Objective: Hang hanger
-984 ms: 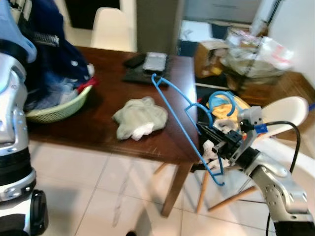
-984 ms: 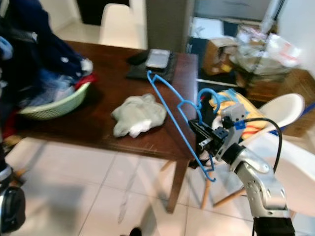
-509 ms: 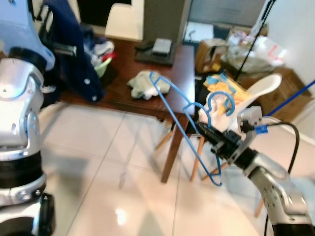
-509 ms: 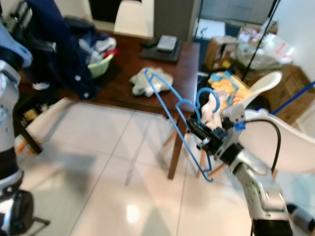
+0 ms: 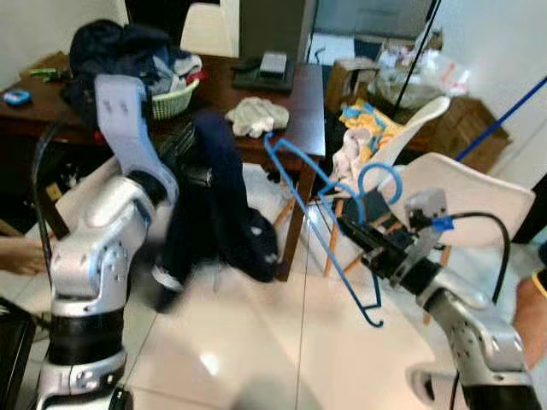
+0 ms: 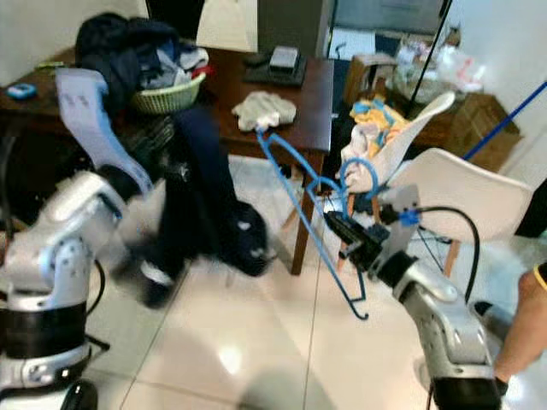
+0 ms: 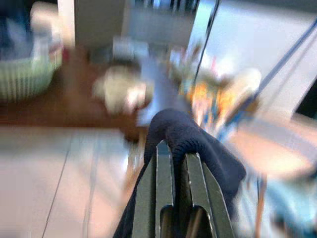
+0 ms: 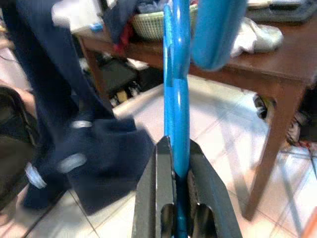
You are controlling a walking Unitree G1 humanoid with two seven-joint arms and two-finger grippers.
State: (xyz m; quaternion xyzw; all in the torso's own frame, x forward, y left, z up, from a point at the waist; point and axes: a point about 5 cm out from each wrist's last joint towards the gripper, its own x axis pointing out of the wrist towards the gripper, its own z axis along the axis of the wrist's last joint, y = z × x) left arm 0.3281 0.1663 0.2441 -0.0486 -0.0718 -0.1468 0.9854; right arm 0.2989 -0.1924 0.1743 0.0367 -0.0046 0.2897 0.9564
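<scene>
Right gripper (image 5: 369, 245) pinches blue hanger (image 5: 318, 207); left gripper (image 7: 176, 167) clamps dark garment (image 5: 218, 205).

Home: dining table (image 5: 295, 107), laundry basket (image 5: 171, 101)

The blue wire hanger (image 5: 318, 224) stands tilted in the air, hook uppermost.

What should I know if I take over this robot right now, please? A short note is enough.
Right pincer: shut on the blue hanger, held in the air in front of the robot, hook up, beside the white chair.
Left pincer: shut on a dark navy garment that hangs down to the floor, in front of the wooden table.
Done: hanger and garment both picked up.
Left: garment is not on the hanger; hanger is not hung. A person's leg is close on the right, so take care.
</scene>
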